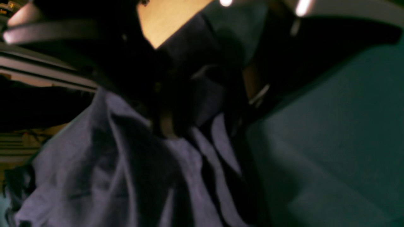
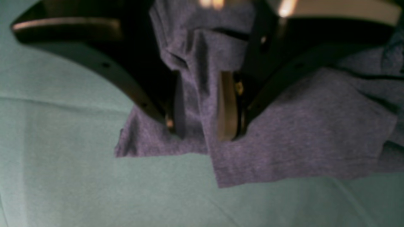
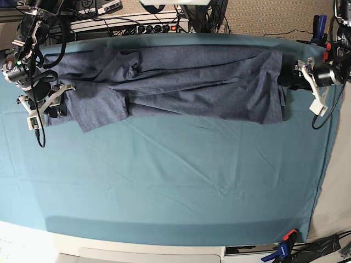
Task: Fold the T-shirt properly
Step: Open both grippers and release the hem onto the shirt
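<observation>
The slate-blue T-shirt (image 3: 186, 82) is stretched sideways across the far part of the table, lying on the teal cloth. In the base view my right gripper (image 3: 53, 104) is at the left end. In its wrist view the right gripper (image 2: 202, 130) is part open over the T-shirt (image 2: 300, 132), and a flap lies below the fingers (image 2: 226, 107). My left gripper (image 3: 290, 76) is part open at the right end. Its wrist view is dark, with T-shirt fabric (image 1: 104, 170) in view between the jaws of the left gripper (image 1: 205, 110).
The teal table cloth (image 3: 175, 181) covers the whole table. A power strip and cables (image 3: 137, 24) run behind the far edge. Clamps (image 3: 282, 246) sit at the front right corner. The table's right edge lies just past my left gripper.
</observation>
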Tool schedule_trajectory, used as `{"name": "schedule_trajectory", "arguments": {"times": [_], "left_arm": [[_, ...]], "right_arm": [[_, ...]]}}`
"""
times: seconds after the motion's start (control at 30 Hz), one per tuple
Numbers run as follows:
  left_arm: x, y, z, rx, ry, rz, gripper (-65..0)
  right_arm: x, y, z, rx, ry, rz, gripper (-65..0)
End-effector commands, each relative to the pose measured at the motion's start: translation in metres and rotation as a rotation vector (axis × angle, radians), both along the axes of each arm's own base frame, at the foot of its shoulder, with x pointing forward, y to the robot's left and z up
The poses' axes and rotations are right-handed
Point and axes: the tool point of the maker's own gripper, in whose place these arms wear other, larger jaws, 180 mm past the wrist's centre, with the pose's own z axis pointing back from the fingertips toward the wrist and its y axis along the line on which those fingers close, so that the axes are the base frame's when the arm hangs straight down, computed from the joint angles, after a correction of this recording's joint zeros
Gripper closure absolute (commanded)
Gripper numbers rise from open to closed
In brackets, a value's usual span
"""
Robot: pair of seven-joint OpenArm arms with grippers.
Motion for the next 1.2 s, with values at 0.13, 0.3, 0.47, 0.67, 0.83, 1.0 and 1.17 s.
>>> {"name": "schedule_trajectory", "arguments": {"times": [0.13,0.3,0.47,0.67,0.83,1.0,1.17], "left_arm": [[0.003,-0.004,0.003,-0.014,-0.013,0.002,-25.8],[0.009,-0.008,0.006,-0.028,-0.031,0.006,-25.8],[0.023,-0.014,0.013,-0.044,-0.07,0.003,-25.8],[0.024,-0.015,0.013,-0.046,-0.073,0.003,-25.8],[0.024,-0.015,0.014,-0.047,-0.074,0.004,-25.8],[0.024,-0.016,0.015,-0.059,-0.072,0.004,-25.8],[0.023,-0.018,0.016,-0.076,-0.069,0.006,-25.8]], "right_arm": [[0.008,-0.002,0.014,-0.008,-0.048,0.008,-18.7],[0.008,0.0,0.014,0.0,-0.051,0.01,-18.7],[0.008,0.002,0.015,0.014,-0.054,0.013,-18.7],[0.008,0.002,0.015,0.013,-0.053,0.013,-18.7],[0.008,0.002,0.015,0.013,-0.052,0.013,-18.7],[0.008,0.002,0.015,0.013,-0.053,0.013,-18.7],[0.008,0.002,0.015,0.013,-0.052,0.013,-18.7]]}}
